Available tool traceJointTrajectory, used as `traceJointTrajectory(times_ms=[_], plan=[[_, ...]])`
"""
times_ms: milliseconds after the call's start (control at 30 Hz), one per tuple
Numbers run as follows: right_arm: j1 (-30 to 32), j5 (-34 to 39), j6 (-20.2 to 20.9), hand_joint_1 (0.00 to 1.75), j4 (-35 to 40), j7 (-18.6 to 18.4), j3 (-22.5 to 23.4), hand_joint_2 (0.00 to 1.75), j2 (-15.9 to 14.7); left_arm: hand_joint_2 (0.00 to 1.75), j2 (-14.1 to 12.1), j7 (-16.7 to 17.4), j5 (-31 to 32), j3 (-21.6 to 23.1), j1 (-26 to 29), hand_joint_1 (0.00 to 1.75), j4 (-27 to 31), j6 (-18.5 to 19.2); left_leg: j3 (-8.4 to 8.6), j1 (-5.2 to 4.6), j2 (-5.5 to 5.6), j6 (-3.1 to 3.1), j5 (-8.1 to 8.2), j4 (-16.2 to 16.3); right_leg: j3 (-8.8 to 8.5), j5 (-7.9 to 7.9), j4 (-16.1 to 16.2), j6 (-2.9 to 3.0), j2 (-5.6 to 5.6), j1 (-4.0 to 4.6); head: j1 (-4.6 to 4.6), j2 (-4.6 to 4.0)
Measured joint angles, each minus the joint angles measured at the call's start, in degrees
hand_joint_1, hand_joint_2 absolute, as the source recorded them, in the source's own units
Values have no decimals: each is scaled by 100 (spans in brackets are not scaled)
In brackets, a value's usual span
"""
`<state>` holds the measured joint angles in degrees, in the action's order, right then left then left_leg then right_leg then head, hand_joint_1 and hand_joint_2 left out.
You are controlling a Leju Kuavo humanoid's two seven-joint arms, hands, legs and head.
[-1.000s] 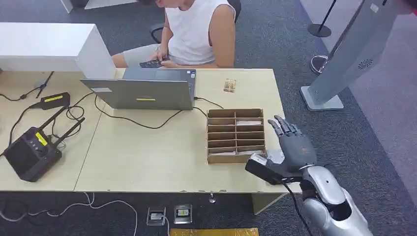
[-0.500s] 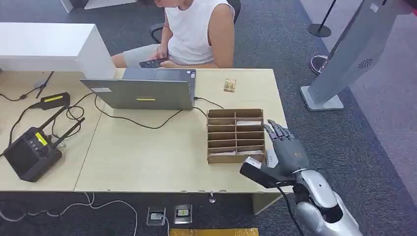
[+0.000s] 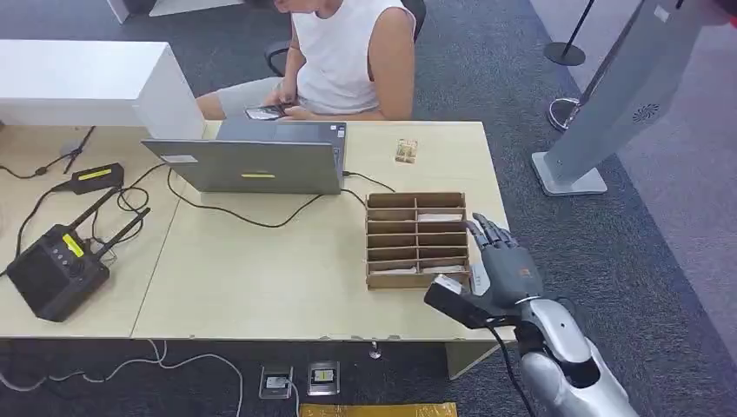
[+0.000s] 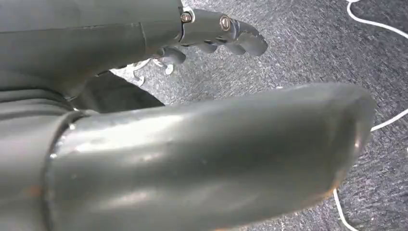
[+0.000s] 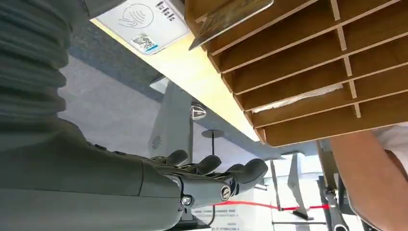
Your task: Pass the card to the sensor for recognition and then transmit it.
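A wooden card rack (image 3: 416, 240) stands at the right end of the table, with pale cards lying in some of its slots (image 3: 439, 217). My right hand (image 3: 506, 265) hovers just right of the rack at the table's edge, fingers spread and holding nothing. A white card sensor (image 5: 144, 21) with a wave logo lies flat on the table beside the rack. A card (image 5: 231, 17) sticks out of a slot of the rack (image 5: 308, 72) next to the sensor. My left hand (image 4: 192, 120) hangs over grey carpet, its fingers (image 4: 226, 33) loosely extended and holding nothing.
A grey laptop (image 3: 261, 161) sits mid-table with a cable running toward the rack. A person in a white top (image 3: 348, 52) sits behind it, looking at a phone. A black radio unit (image 3: 56, 269) is at the left, a small packet (image 3: 406, 150) at the far right, and a grey kiosk (image 3: 617, 104) stands on the floor.
My right hand has drawn slightly back and left, closer to the rack's right side. The person's phone shifted a little.
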<state>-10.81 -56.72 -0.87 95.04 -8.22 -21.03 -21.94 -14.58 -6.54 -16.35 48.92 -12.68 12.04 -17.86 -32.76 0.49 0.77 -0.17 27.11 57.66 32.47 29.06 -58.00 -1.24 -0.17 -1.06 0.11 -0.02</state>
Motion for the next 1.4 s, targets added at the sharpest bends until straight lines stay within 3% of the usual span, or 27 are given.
traceJointTrajectory(times_ms=[700, 900, 1333, 1400], plan=[[-203, 2, -162, 0, -659, 249, 17, 175, 160, 0, 33, 24, 15, 2, -17, 0, 0, 37, 0, 0, 0, 0, 0, 0, -1, 0, 0, 0, -1, 0, 2, 0], [-216, 103, 4, 0, -735, 472, -9, 175, 203, 0, 37, 39, 15, 2, -21, 0, 0, 72, 0, 0, 0, -1, 0, 0, 0, 0, 0, 0, -1, 0, 2, 0], [-221, 232, 249, 0, -829, 592, -90, 175, 288, 0, 44, 44, 18, 2, -28, 0, 0, 72, 0, 0, 0, -1, 0, 0, -1, 0, 0, 0, 0, 0, 2, 0], [-221, 265, 290, 101, -829, 599, -101, 175, 297, 0, 44, 44, 50, 2, -33, 0, 0, 72, 0, 0, 0, -1, 0, 0, -1, 0, 0, 0, -1, 0, 2, 0]])
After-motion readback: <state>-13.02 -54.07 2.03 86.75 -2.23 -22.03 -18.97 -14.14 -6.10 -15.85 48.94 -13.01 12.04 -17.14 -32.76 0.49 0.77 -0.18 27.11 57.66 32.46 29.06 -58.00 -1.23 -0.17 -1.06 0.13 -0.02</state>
